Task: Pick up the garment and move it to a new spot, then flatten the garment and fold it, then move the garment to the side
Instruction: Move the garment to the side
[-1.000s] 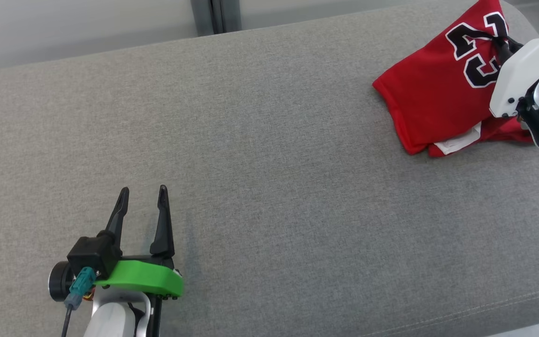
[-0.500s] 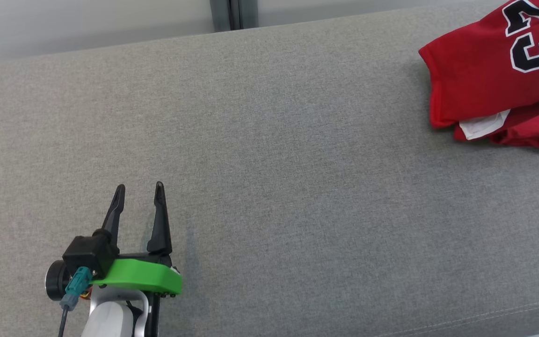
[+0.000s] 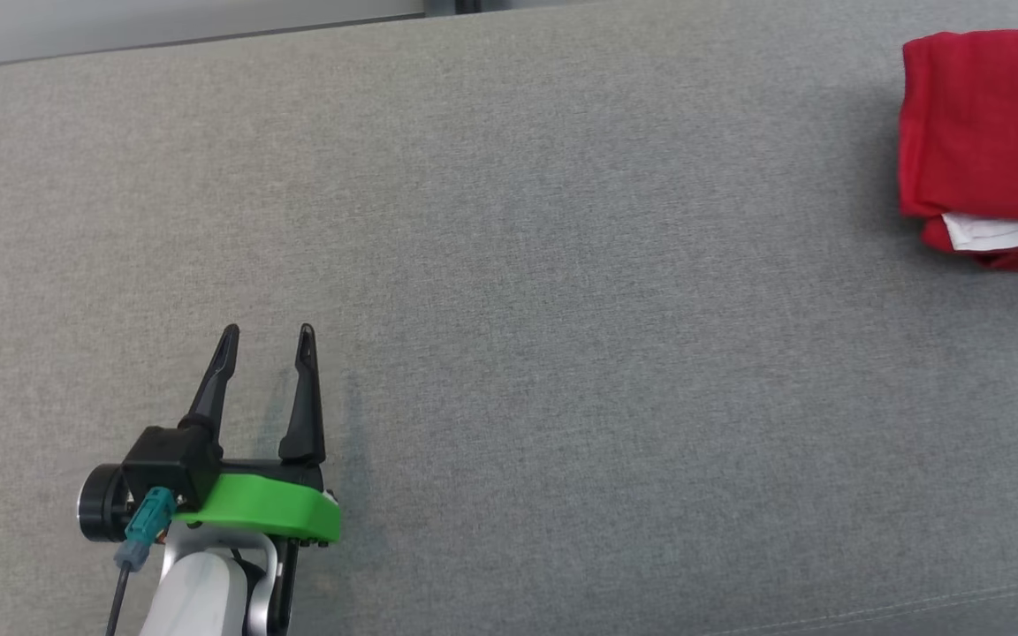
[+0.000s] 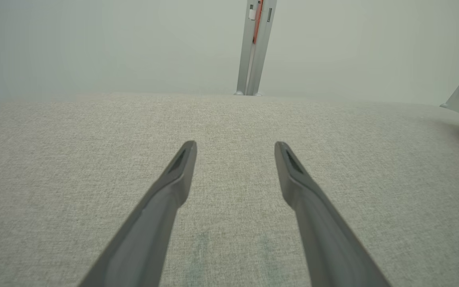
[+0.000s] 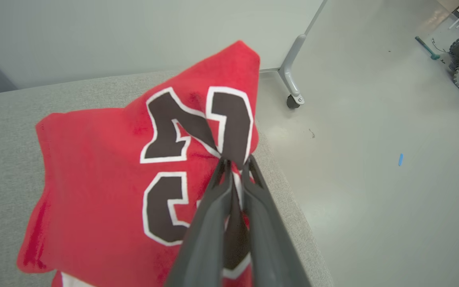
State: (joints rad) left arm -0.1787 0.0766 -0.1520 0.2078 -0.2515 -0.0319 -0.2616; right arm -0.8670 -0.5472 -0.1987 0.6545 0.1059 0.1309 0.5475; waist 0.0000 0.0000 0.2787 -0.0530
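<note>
View swung, and the folded garment (image 3: 986, 124) got dragged further right along the bench (image 3: 562, 309). Up close the left gripper (image 3: 268, 331) sat with jaws released; far right, the right gripper (image 5: 236, 159) had jaws clenched on it, so I reckoned just the set-down was left

A wide bench covered in grey woven fabric (image 3: 562, 265) stands before a plain pale wall (image 4: 94, 40), a slim grey metal post (image 4: 253, 48) upright behind it. On the smooth pale floor (image 5: 373, 191) beside it are a castor-footed grey metal leg (image 5: 292, 75) and a small blue scrap (image 5: 400, 159).
</note>
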